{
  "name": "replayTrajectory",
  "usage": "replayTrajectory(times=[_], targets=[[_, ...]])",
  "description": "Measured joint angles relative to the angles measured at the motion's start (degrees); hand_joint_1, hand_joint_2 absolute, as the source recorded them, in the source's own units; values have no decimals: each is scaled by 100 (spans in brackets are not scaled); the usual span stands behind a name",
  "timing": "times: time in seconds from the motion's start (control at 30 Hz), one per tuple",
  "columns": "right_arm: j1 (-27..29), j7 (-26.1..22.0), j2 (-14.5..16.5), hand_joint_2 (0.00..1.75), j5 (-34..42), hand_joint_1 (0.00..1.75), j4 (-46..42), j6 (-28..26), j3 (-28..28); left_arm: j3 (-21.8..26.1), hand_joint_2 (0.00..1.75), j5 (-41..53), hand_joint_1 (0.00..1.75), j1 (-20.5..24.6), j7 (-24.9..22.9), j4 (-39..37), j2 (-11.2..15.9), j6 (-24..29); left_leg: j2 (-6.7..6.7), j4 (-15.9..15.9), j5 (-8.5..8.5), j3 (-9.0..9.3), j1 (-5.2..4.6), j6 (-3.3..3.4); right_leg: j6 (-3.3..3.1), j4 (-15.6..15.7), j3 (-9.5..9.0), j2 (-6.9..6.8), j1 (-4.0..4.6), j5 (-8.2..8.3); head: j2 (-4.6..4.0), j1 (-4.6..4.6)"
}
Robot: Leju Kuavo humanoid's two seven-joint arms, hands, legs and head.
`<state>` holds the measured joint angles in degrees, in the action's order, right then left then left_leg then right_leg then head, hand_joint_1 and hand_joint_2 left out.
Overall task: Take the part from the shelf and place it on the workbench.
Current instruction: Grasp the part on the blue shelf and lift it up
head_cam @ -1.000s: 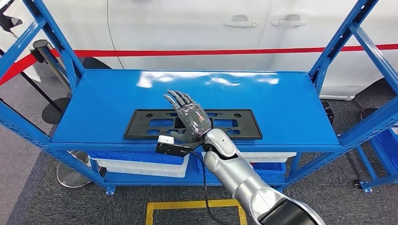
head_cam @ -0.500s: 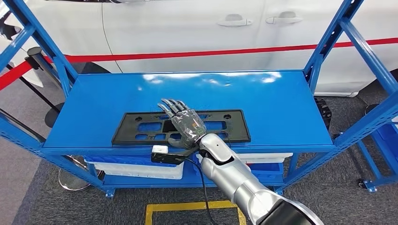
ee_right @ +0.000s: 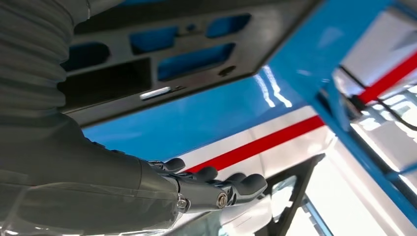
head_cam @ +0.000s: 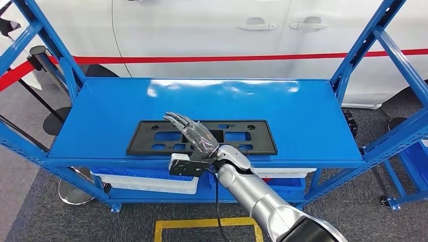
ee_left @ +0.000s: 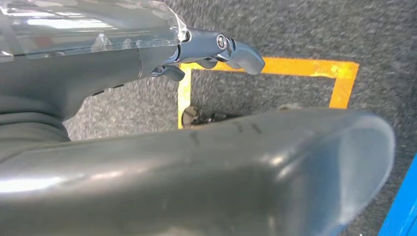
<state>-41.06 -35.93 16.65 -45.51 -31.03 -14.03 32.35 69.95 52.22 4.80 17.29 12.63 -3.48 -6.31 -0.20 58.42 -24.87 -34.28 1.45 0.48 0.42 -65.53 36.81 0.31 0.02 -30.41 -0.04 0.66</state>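
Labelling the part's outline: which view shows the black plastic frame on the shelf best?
Head view. The whole black frame lies flat on the blue shelf, with only its middle covered by the right hand above it. The right wrist view gives just a close, turned section with some cutouts. The left wrist view faces the floor.

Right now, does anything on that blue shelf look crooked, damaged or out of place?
Nothing stands out. The black part lies flat on the blue shelf, roughly square with its front edge, no visible damage. The right hand hovers above it, fingers spread.
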Motion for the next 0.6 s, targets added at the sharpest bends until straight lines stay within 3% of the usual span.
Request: replayTrajectory(times=[0.07, 0.13, 0.2, 0.27, 0.3, 0.43, 0.5, 0.57, 0.6], targets=[[17, -141, -26, 175, 201, 0, -22, 230, -58, 2, 0, 0, 0, 0, 2, 0, 2, -4, 2, 2, -5, 0, -1, 13, 36, -664, 355, -1, -44, -240, 0, -4], [34, -167, -57, 175, 259, 0, -25, 356, -65, 3, 0, 0, 0, -2, 1, 0, 3, -5, -2, 7, -13, 3, 2, 6, 56, -818, 486, -4, -79, -148, 0, -5], [30, -169, -69, 175, 299, 0, -46, 415, -65, 4, 0, 2, 0, -2, 1, 0, 2, -7, -8, 21, -32, 14, 11, -23, 57, -223, 234, -10, -97, 252, 0, -5], [7, -178, -71, 175, 328, 0, -70, 452, -64, 4, 0, 4, 0, 2, 1, 0, 2, -10, -13, 43, -54, 6, -2, -83, 36, 392, -45, -9, -83, 488, 0, -3], [-5, -185, -72, 175, 339, 0, -77, 467, -64, 4, 0, 4, 0, 4, 2, 0, 2, -11, -14, 48, -59, 0, -10, -118, 17, 535, -102, -4, -73, 508, 0, 0], [-7, -289, -78, 175, 708, 0, -126, 805, -67, 6, 0, 7, 0, 9, 2, 0, 3, -10, -10, 66, -114, 5, 3, -255, -127, 623, -136, 11, -53, 502, 0, 7], [-1, -358, -79, 175, 1110, 0, -192, 1076, -70, 6, 0, 9, 0, 10, 2, -1, 3, -11, -6, 506, -387, -177, 8, -278, -190, 654, -170, 3, -58, 508, 0, 12], [6, -384, -90, 175, 1351, 0, -226, 1125, -52, 8, 0, 10, 0, 2, 2, -2, 2, -13, -3, 1322, -743, -555, 8, -282, -228, 653, -174, -4, -26, 501, 0, 12], [13, -378, -101, 175, 1356, 0, -229, 1051, -22, 9, 0, 11, 0, -6, 3, -2, 2, -14, -2, 1605, -814, -693, 5, -277, -241, 651, -177, -4, -3, 497, 0, 11]])
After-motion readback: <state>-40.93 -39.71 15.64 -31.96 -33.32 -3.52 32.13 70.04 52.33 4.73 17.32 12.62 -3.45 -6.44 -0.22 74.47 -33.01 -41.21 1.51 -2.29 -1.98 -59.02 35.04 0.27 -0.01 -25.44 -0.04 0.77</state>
